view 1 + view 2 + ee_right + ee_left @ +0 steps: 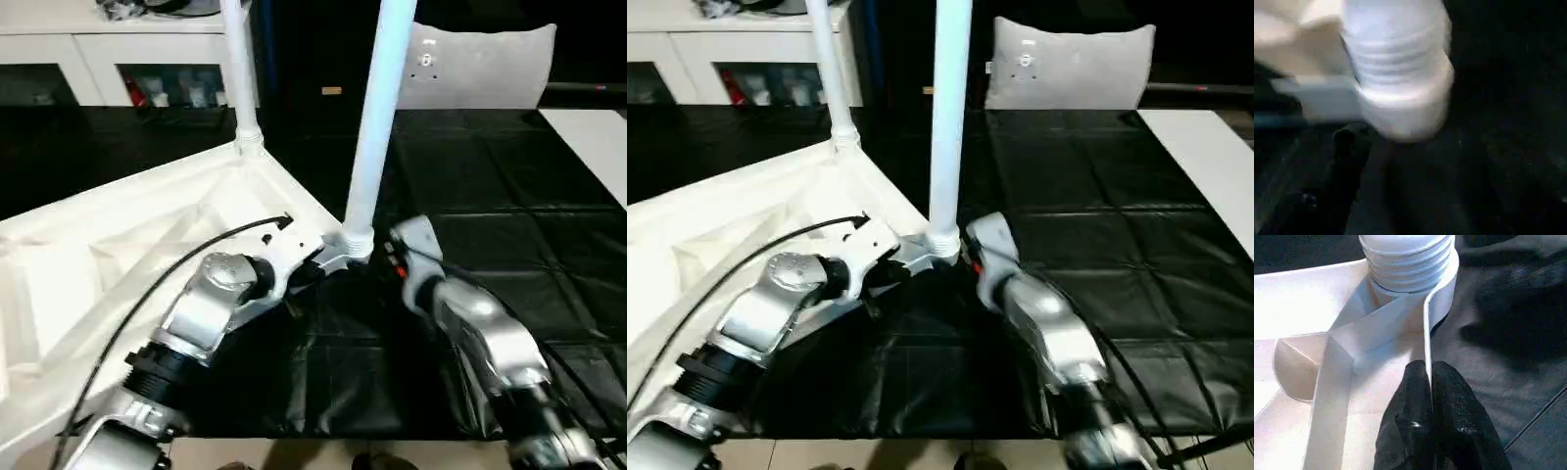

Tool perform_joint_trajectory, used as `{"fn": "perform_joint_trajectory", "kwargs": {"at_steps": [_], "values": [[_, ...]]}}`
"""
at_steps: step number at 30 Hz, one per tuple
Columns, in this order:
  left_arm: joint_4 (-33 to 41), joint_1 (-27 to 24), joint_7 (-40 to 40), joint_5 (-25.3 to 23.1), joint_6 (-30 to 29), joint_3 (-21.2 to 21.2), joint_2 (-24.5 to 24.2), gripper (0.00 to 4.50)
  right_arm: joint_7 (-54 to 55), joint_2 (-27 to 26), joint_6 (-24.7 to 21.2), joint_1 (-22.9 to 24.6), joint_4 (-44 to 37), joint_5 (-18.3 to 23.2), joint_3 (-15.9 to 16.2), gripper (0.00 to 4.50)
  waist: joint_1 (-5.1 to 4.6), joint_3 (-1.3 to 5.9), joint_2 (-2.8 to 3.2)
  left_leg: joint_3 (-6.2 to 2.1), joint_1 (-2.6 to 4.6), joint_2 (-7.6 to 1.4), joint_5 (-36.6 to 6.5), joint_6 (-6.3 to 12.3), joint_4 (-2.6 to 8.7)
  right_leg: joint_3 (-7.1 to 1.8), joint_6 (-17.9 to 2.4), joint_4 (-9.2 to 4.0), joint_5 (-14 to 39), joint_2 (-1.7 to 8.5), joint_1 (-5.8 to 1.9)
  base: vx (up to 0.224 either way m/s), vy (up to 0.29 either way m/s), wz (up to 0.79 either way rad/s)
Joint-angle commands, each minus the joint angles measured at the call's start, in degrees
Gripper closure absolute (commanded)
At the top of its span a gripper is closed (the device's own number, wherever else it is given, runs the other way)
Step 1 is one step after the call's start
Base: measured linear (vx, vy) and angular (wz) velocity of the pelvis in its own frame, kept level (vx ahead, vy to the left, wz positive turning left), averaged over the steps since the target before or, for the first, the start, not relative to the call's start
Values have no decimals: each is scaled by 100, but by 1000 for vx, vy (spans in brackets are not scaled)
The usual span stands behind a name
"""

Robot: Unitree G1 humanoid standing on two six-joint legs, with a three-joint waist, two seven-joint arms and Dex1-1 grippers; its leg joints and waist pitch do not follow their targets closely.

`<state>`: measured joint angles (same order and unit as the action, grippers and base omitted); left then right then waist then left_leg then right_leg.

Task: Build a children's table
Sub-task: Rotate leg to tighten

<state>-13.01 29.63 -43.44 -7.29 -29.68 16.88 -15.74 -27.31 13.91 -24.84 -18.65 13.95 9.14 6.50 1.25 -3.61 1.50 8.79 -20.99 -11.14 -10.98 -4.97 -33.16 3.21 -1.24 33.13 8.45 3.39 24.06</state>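
Two legs (pixel 375 127) socketed, tabletop (pixel 118 245) upturned

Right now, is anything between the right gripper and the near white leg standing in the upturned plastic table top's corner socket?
Nothing visible. The right gripper sits beside the base of the near round white plastic leg, over bare black mat. The left gripper pinches the white table top's rim on the other side.

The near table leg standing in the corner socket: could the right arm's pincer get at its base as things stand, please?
Probably yes. The right pincer sits beside the near table leg, close to its base at the corner socket. The left pincer clamps the tabletop's rim on the other side, leaving that approach free.
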Motion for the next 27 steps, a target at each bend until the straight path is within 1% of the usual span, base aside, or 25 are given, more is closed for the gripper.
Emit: {"fn": "perform_joint_trajectory", "kwargs": {"at_steps": [1, 2, 4, 5, 7, 8, 9, 10, 11, 12, 13, 14, 15, 16, 17, 18, 19, 20, 21, 22, 23, 24, 26, 27], "values": [[-90, 191, -159, -2, 471, -7, -141, 450, -303, 212, -37, 94, -425, 167, -159, 6, 82, 448, 34, 31, -5, -87, -652, 404, 292, -195, -1244, -326, 967, 341, -432, 0, 0, 0], [-148, 190, -208, -6, 562, 28, -172, 450, -380, 275, -22, 135, -495, 208, -194, 6, 106, 454, 33, 33, 3, -99, -686, 407, 289, -205, -1206, -314, 1003, 347, -436, 0, 0, 0], [-262, 181, -405, 28, 746, 108, -240, 450, -520, 466, 118, 191, -574, 212, -267, 6, 136, 449, 37, 36, 18, -109, -725, 404, 294, -203, -1196, -326, 1049, 347, -420, 0, 0, 0], [-359, 179, -584, 37, 976, 190, -310, 450, -707, 663, 436, 200, -544, 145, -275, 6, 155, 446, 43, 35, 20, -110, -749, 388, 294, -200, -1175, -333, 1100, 350, -414, 0, 0, 0], [-407, 180, -644, 37, 1042, 223, -343, 450, -841, 726, 473, 206, -562, 204, -308, 6, 168, 446, 37, 38, 23, -113, -791, 368, 292, -203, -1177, -331, 1151, 355, -414, 0, 0, 0], [-496, 191, -725, 25, 1209, 285, -401, 450, -1017, 841, 544, 216, -599, 256, -341, 6, 192, 444, 43, 37, 22, -107, -873, 370, 288, -200, -1167, -343, 1257, 358, -414, 0, 0, 0], [-659, 219, -954, 60, 1488, 356, -488, 450, -1346, 1050, 719, 225, -658, 312, -339, 6, 207, 440, 45, 39, 22, -109, -931, 374, 291, -196, -1139, -354, 1337, 356, -409, 0, 0, 0], [-659, 219, -954, 60, 1488, 356, -488, 450, -1346, 1050, 719, 225, -658, 312, -339, 6, 218, 436, 54, 41, 27, -104, -977, 374, 289, -193, -1110, -363, 1407, 352, -408, 0, 0, 0], [-706, 230, -1028, 63, 1585, 378, -516, 450, -1454, 1099, 758, 226, -675, 356, -353, 6, 228, 441, 46, 38, 28, -117, -967, 355, 293, -197, -1105, -352, 1420, 360, -409, 0, 0, 0], [-834, 255, -1269, 94, 1815, 432, -587, 450, -1733, 1200, 806, 229, -736, 503, -404, 6, 234, 441, 45, 37, 27, -107, -983, 371, 290, -190, -1093, -363, 1458, 354, -409, 0, 0, 0], [-930, 280, -1437, 96, 2018, 485, -647, 450, -1946, 1288, 746, 223, -787, 602, -408, 6, 248, 448, 51, 32, 27, -104, -1006, 406, 287, -191, -1065, -370, 1494, 359, -422, 0, 0, 0], [-1023, 303, -1569, 95, 2217, 523, -690, 450, -2114, 1369, 711, 219, -815, 682, -391, 6, 260, 448, 53, 30, 31, -117, -984, 423, 290, -191, -1080, -358, 1434, 356, -409, 0, 0, 0], [-1144, 332, -1777, 117, 2533, 573, -734, 450, -2405, 1498, 650, 213, -835, 764, -314, 6, 262, 440, 48, 35, 39, -129, -1042, 418, 292, -185, -1095, -362, 1475, 362, -403, 0, 0, 0], [-1203, 342, -1940, 160, 2684, 600, -757, 450, -2615, 1587, 631, 208, -834, 786, -241, 6, 277, 437, 60, 39, 62, -130, -1154, 411, 290, -177, -1100, -390, 1647, 371, -389, 0, 0, 0], [-1203, 342, -1940, 160, 2684, 600, -757, 450, -2615, 1587, 631, 208, -834, 786, -241, 6, 286, 440, 60, 40, 63, -135, -1163, 394, 288, -179, -1108, -381, 1659, 377, -391, 0, 0, 0], [-1257, 352, -2307, 291, 2904, 654, -802, 450, -2977, 1732, 776, 203, -798, 743, -89, 6, 310, 451, 65, 40, 67, -147, -1152, 389, 285, -176, -1146, -367, 1594, 378, -388, 0, 0, 0], [-1257, 352, -2307, 291, 2904, 654, -802, 450, -2977, 1732, 776, 203, -798, 743, -89, 6, 315, 445, 63, 45, 60, -152, -1152, 386, 290, -175, -1149, -361, 1572, 371, -386, 0, 0, 0], [-1306, 377, -2672, 415, 3050, 694, -837, 450, -3302, 1857, 842, 216, -801, 690, 102, 6, 340, 448, 62, 49, 69, -165, -1169, 373, 292, -172, -1159, -352, 1597, 382, -382, 0, 0, 0], [-1336, 391, -2813, 456, 3127, 709, -850, 450, -3413, 1899, 839, 223, -812, 682, 166, 6, 385, 452, 77, 61, 83, -170, -1163, 368, 284, -175, -1147, -355, 1647, 386, -369, 0, 0, 0], [-1336, 391, -2813, 456, 3127, 709, -850, 450, -3413, 1899, 839, 223, -812, 682, 166, 6, 397, 449, 78, 68, 95, -172, -1175, 370, 287, -174, -1149, -367, 1677, 380, -355, 0, 0, 0], [-1405, 428, -2926, 471, 3217, 737, -866, 450, -3513, 1929, 832, 225, -819, 677, 232, 6, 408, 455, 81, 73, 100, -179, -1181, 358, 283, -174, -1156, -358, 1673, 383, -355, 0, 0, 0], [-1567, 516, -3153, 469, 3433, 789, -892, 450, -3635, 1942, 948, 201, -778, 605, 365, 6, 444, 453, 71, 76, 83, -173, -1169, 348, 288, -164, -1119, -366, 1723, 378, -365, 0, 0, 0], [-1621, 560, -3297, 468, 3526, 826, -913, 450, -3681, 1904, 1076, 171, -708, 556, 424, 6, 465, 468, 74, 68, 78, -188, -1154, 299, 292, -168, -1079, -344, 1712, 404, -373, 0, 0, 0], [-1653, 581, -3363, 472, 3581, 839, -920, 450, -3725, 1875, 1046, 157, -678, 594, 421, 6, 476, 466, 67, 71, 77, -182, -1148, 295, 293, -166, -1075, -346, 1700, 403, -378, 0, 0, 0]]}}
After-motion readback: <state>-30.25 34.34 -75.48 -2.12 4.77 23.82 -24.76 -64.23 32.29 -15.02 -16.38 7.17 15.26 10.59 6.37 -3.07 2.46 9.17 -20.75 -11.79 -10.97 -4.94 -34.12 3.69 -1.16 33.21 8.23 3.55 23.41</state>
